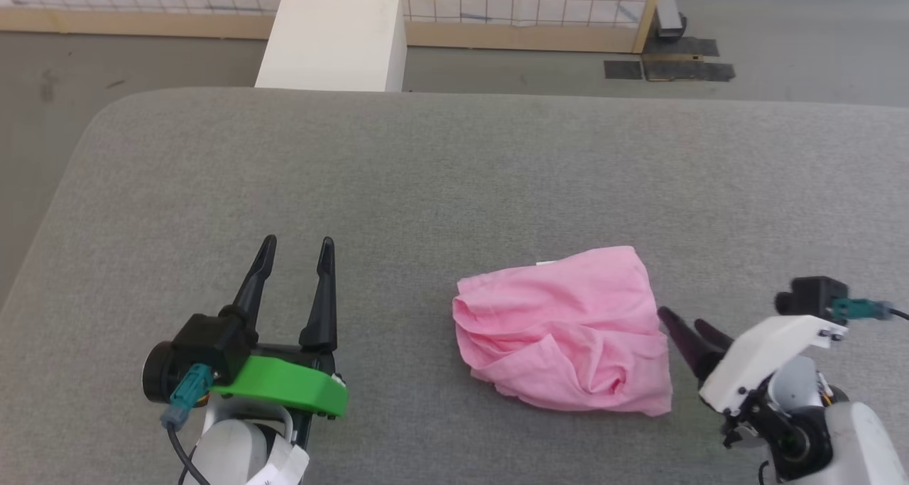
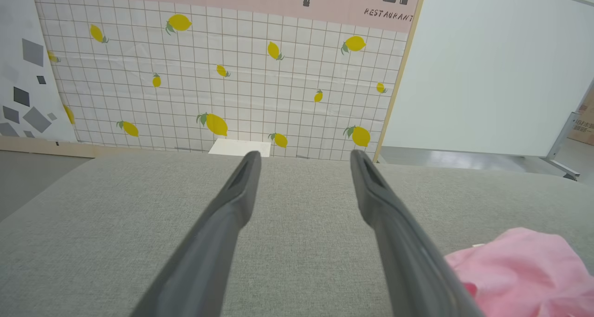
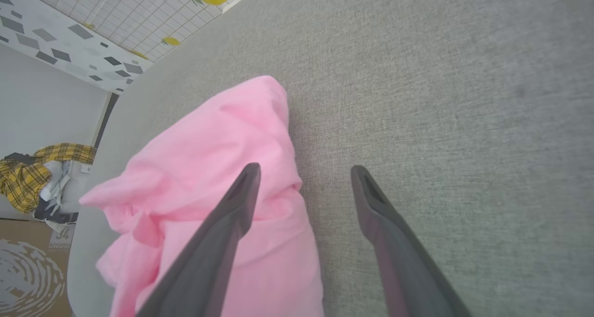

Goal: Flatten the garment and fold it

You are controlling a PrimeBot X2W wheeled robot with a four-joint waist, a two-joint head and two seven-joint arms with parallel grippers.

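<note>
garment [image 1: 564, 332] lies crumpled on the table [image 1: 454, 172]. right end effector [image 1: 682, 319], open and empty, just beside its edge; left end effector [image 1: 297, 245], open, well apart from it. risk: pinching several bunched layers, worsening the tangle.

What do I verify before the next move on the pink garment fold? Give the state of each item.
1. Left gripper open and holding nothing: ok.
2. Right gripper open and holding nothing: ok.
3. Garment lying flat: not ok. It is bunched, with deep creases.
4. Garment fully on the grey surface, away from its edges: ok.
5. Right gripper lined up on the garment's right edge: ok. In the right wrist view it straddles that edge. Whether it touches the cloth: cannot tell.
6. Left gripper near the garment: not ok. It stands apart, off to the garment's left.
</note>
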